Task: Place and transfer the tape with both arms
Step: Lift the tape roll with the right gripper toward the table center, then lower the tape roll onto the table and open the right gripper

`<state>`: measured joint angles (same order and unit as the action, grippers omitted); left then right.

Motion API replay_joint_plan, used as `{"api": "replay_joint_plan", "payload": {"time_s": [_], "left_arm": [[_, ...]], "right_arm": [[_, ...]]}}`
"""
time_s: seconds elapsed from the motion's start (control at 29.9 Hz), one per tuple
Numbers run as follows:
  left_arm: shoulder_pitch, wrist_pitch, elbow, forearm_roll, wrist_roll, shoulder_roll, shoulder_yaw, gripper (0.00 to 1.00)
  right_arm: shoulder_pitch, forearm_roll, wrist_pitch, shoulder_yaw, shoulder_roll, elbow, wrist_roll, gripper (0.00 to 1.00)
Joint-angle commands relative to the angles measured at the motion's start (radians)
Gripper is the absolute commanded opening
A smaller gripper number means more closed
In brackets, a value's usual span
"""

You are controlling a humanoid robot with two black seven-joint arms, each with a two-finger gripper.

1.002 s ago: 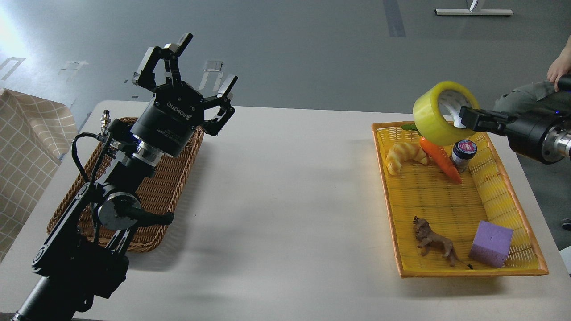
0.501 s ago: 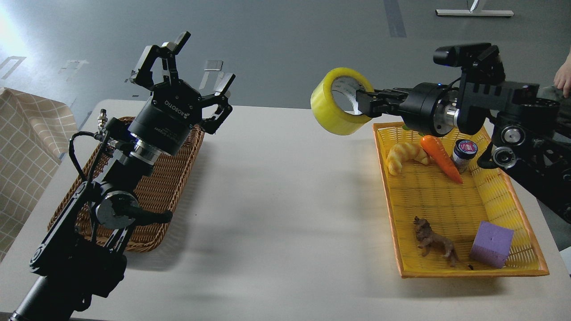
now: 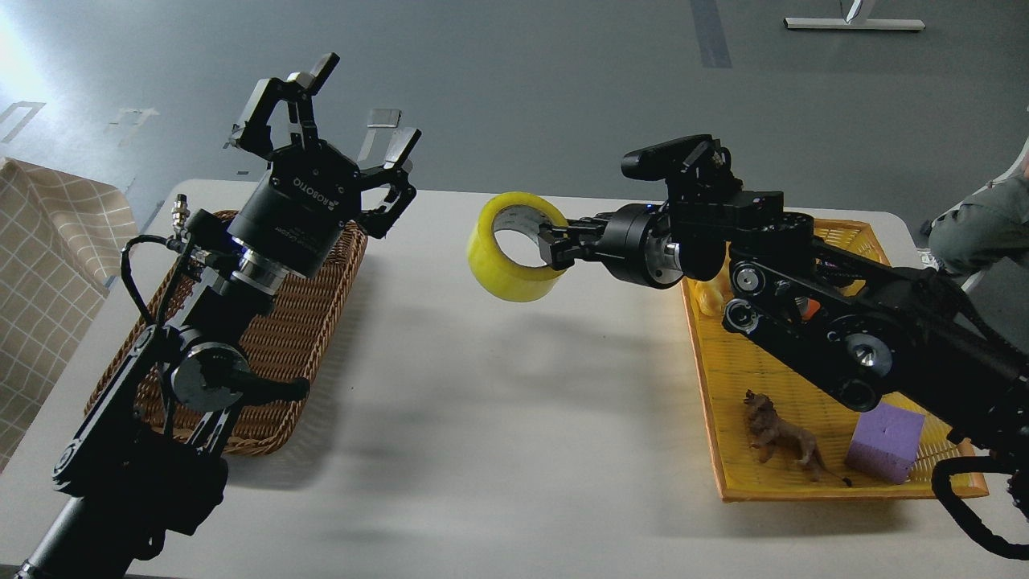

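The left arm (image 3: 185, 378) rises from the lower left corner, its forearm angled up and to the right. Its left gripper (image 3: 334, 108) points up and away with the two fingers spread wide apart and nothing between them. The right arm (image 3: 844, 330) enters from the right edge and reaches leftward, roughly level at the wrist. The right gripper (image 3: 555, 245) points left, its fingers closed on the wall of the tape (image 3: 514, 257), holding it in the air.
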<state>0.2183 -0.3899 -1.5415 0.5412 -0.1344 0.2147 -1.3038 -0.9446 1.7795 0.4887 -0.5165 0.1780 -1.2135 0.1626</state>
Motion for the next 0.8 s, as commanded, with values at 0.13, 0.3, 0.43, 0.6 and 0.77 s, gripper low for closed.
{"api": "replay_joint_plan", "payload": {"time_s": [0.13,0.3,0.43,0.6,0.77], "left_arm": [[-0.004,-0.001,0.000,-0.003,-0.005,0.015,-0.008,1.00],[-0.005,-0.001,0.000,-0.003,-0.005,0.012,-0.012,1.00],[-0.005,-0.001,0.000,-0.003,-0.005,0.012,-0.012,1.00],[-0.010,-0.001,-0.003,-0.004,-0.007,0.014,-0.015,1.00],[-0.010,-0.001,-0.005,-0.004,-0.008,0.014,-0.017,1.00]], "right_arm": [[0.032,0.047,0.000,0.036,-0.063,0.051,0.000,0.04],[0.062,0.072,0.000,0.056,-0.086,0.063,0.000,0.04],[0.087,0.093,0.000,0.058,-0.101,0.072,0.002,0.02],[0.101,0.113,0.000,0.059,-0.106,0.077,0.002,0.02],[0.109,0.115,0.000,0.059,-0.106,0.083,0.002,0.01]]}}
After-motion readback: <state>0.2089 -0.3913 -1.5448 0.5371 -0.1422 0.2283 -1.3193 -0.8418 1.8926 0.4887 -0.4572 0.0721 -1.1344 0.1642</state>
